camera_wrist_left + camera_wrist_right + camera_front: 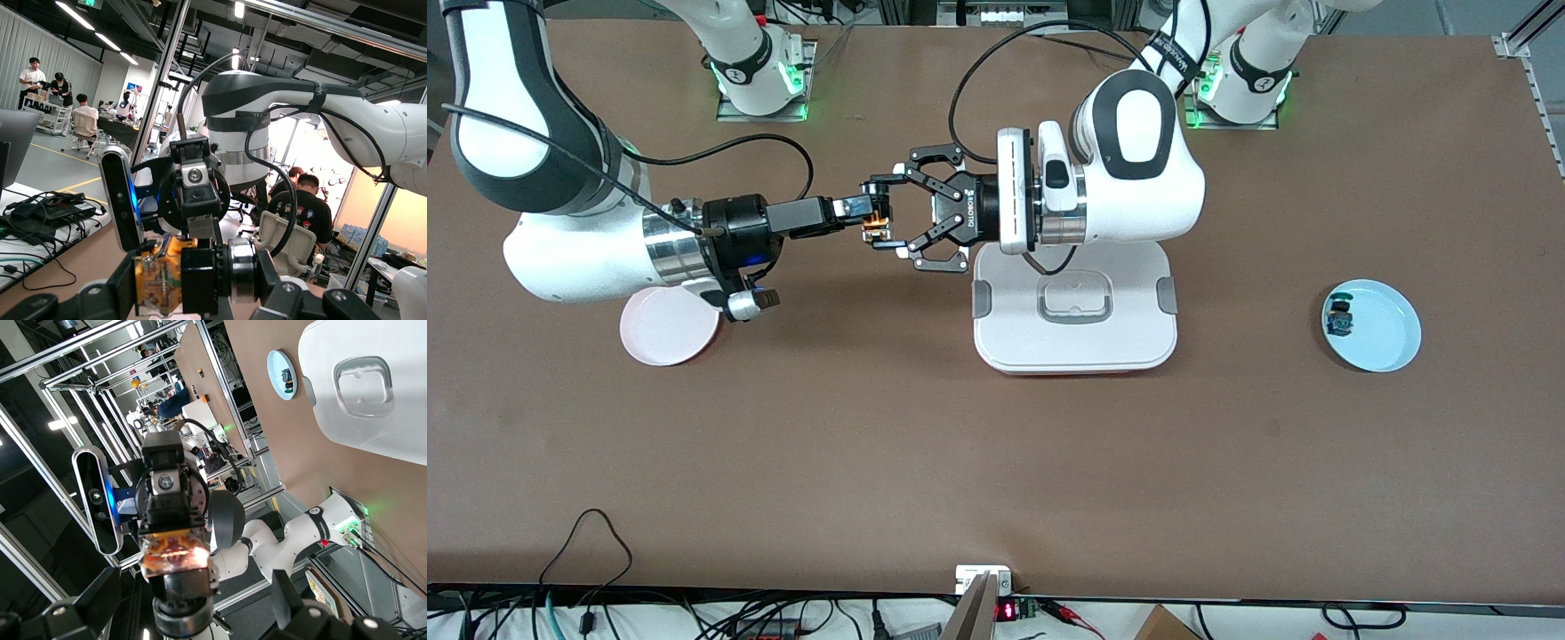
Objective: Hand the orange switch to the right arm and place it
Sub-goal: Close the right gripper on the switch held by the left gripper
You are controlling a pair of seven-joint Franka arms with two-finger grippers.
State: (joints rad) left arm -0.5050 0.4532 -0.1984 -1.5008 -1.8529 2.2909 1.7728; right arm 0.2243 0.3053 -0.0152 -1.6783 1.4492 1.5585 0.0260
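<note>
Pinched tight on the orange switch (876,228): jaws of the left gripper (880,219), drawn in against the part. Spread wide, gripping nothing: jaws of the right gripper (861,212), set to either side of the same part. Cannot tell whether touching it.

Held up in the air over the bare brown table (996,462), right where the two grippers meet nose to nose. Orange-tan block toward the left side, black cylinder with a silver ring alongside, as seen in the left wrist view. Lying crosswise between the left gripper's own black linked fingers (121,288). Seen end-on from the right wrist view, block lit and glossy, with the left gripper's black body straight above it in that picture.

Reaching in from the right arm's end of the table: white arm with shiny silver wrist section and small blue light. Reaching in from the left arm's end: white arm with black multi-link gripper, wrist over the edge of a white lidded container (1074,338).

Flat on the table, that container, about midway along, grey clips at two sides and a clear handle recess on the lid. Toward the right arm's end, a pink plate (660,342), partly covered by the right wrist. Toward the left arm's end, well apart, a light blue plate (1387,342) with a small blue-and-green switch (1340,317) resting on it near the rim.
</note>
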